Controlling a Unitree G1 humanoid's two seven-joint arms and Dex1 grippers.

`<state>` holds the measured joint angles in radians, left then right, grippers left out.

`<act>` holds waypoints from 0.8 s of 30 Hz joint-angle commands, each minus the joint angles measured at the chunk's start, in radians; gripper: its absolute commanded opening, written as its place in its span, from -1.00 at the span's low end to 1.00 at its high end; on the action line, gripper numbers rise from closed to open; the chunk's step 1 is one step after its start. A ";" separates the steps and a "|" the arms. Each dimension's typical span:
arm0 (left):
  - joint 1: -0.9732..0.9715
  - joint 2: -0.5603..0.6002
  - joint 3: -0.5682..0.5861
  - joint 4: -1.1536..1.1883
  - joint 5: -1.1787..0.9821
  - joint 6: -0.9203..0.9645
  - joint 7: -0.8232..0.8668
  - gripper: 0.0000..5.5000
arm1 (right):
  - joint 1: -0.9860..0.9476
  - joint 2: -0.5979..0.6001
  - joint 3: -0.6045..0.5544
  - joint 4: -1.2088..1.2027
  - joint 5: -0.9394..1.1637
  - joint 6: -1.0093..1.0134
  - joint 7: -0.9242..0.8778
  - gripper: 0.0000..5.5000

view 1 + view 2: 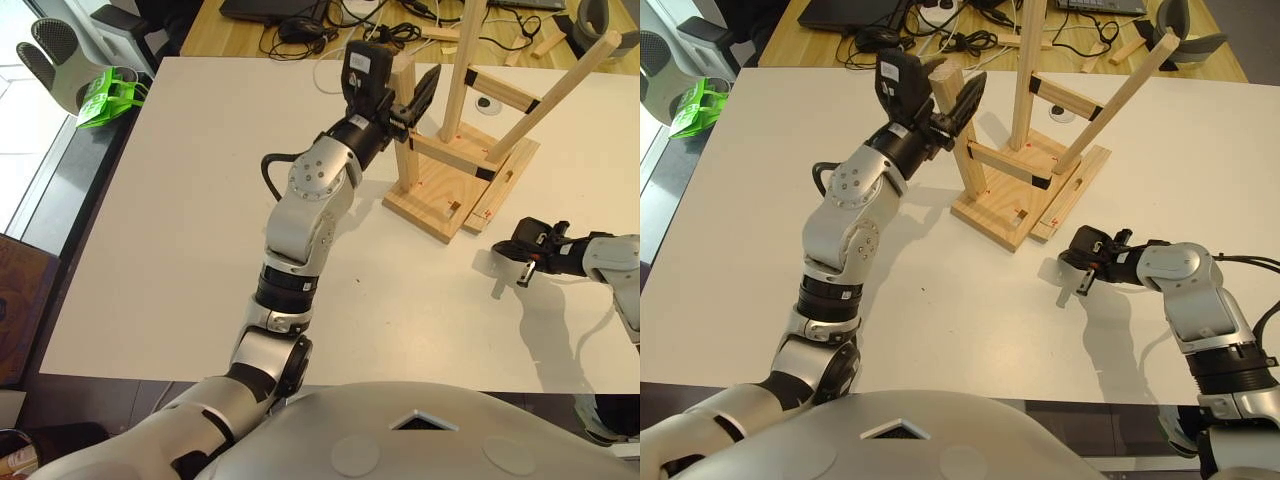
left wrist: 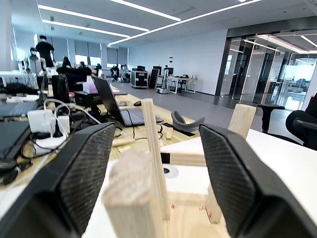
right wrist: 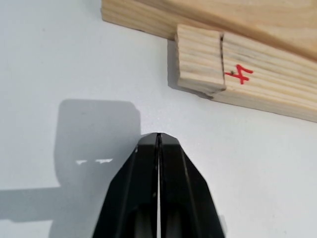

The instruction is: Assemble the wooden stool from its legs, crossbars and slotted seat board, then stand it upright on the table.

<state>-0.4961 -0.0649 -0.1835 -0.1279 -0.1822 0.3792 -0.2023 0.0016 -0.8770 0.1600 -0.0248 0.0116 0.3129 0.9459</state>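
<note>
The stool stands upside down at the table's far right. Its seat board [image 1: 440,205] lies flat, with legs pointing up, joined by crossbars [image 1: 452,150]. One leg [image 1: 548,100] leans outward. My left gripper [image 1: 408,88] is open around the top of the nearest leg [image 2: 131,193], with one pad [image 2: 84,173] on each side and a gap to both. My right gripper [image 1: 1078,262] is shut on nothing and hovers low over the table in front of the board. Just beyond its tips [image 3: 158,139] lies a plank with a red mark [image 3: 267,94].
A wooden desk [image 1: 230,40] with a laptop, cables and spare wood pieces [image 1: 545,40] adjoins the table's far edge. A green object [image 1: 110,95] sits off the table's left edge. A small white disc [image 1: 488,103] lies behind the stool. Bare tabletop [image 1: 200,250] spreads left and front.
</note>
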 commanded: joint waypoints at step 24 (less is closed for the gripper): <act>-0.328 0.083 0.001 0.309 0.075 0.137 -0.127 0.13 | 0.013 0.031 0.051 0.056 -0.026 -0.012 -0.018 -1.00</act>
<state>-0.8133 0.0224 -0.1952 0.1808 -0.1014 0.4596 -0.3359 -0.0117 -0.8604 0.1774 0.0091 0.0092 0.2786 0.9227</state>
